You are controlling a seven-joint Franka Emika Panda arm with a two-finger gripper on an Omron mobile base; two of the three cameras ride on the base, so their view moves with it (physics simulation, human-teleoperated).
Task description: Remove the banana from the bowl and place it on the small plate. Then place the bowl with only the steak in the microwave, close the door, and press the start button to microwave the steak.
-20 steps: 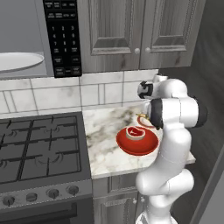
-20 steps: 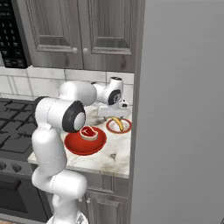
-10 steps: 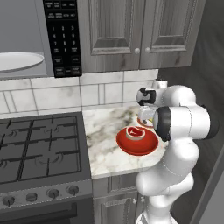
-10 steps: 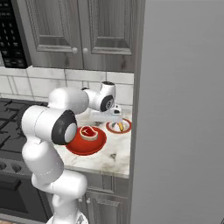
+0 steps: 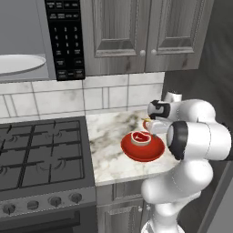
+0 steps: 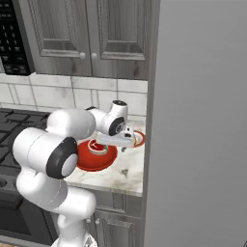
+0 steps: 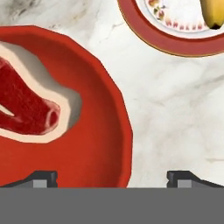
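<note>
While the steak (image 7: 26, 105) is lying at the left inside the bowl (image 7: 96, 144), that glossy, rigid dish is likely sliding easily on the marble counter (image 7: 175, 113), so its thin rim looks the best hold. The gripper (image 7: 111, 177) is hovering released, jaws straddling that rim. Farther right, the banana (image 7: 213, 13) is resting on the small plate (image 7: 166, 37).
</note>
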